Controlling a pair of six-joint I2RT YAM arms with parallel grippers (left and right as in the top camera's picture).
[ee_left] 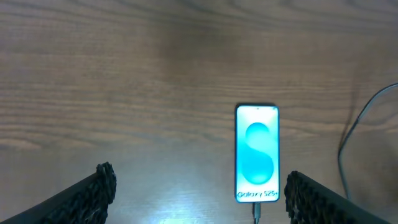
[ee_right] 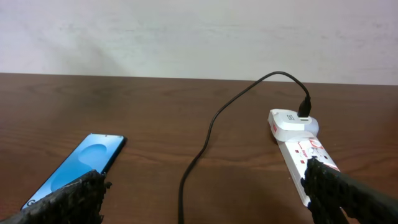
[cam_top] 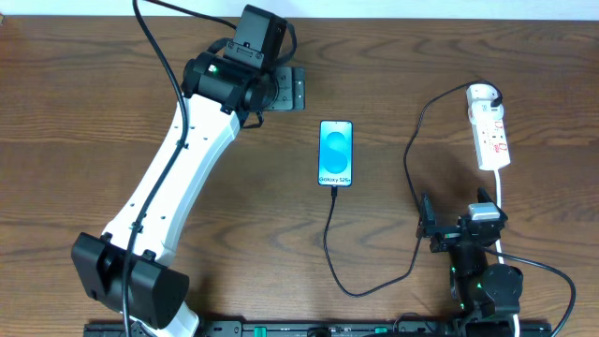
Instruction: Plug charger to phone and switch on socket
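Phone (cam_top: 336, 153): lies flat mid-surface (cam_top: 94, 75), screen lit, charger (cam_top: 326, 234) plugged into its lower end. Left claw (ee_left: 199, 202): spread wide, grips nothing, hangs beyond the phone's top end, leftward, apart. Right claw (ee_right: 208, 205): gapes wide, empty, down-right of the phone, beside the charger's loop. Socket (cam_top: 491, 131): right of the phone, well apart. Broad bare wood left of the phone.

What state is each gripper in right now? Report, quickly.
Left gripper: open, holding nothing.
Right gripper: open, holding nothing.
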